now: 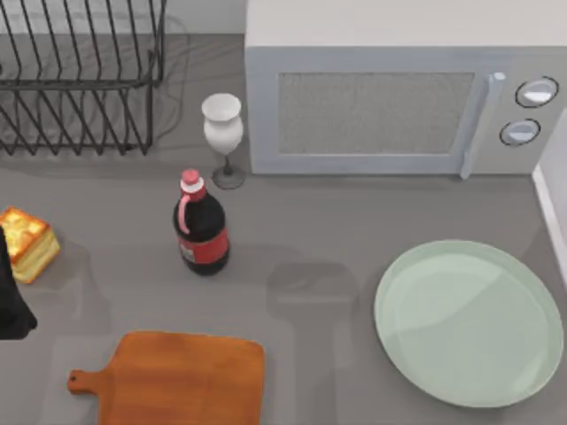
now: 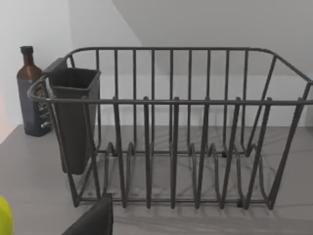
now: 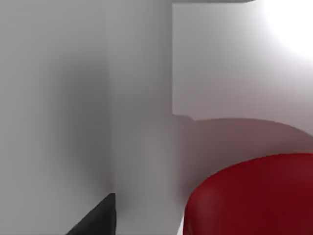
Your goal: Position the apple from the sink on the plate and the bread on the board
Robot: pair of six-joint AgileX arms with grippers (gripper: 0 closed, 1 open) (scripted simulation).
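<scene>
**Apple in the sink, bread at the edge — both grasps unconfirmed**

The apple (image 3: 254, 196) is seen close under the right gripper (image 3: 98, 218), against the pale sink wall (image 3: 142, 98); whether the claw is wide or closed on the fruit cannot be told. The grasp is probably best centred on the rounded body, then lifted straight up so the sink wall is cleared before the fruit is carried to the plate (image 1: 532, 381), which lies bare at about 4 o'clock on the table.

The bread (image 1: 27, 241) sits at 9 o'clock, just beside the left arm (image 1: 12, 297); the board (image 1: 177, 381) waits at 7 o'clock. The state of the left gripper (image 2: 95, 220) cannot be told either.

The layout is given by the top view — cola bottle (image 1: 201, 232) and wine glass (image 1: 221, 128) standing between bread and plate. The dish rack (image 2: 171, 127) is shown by the left wrist view.
</scene>
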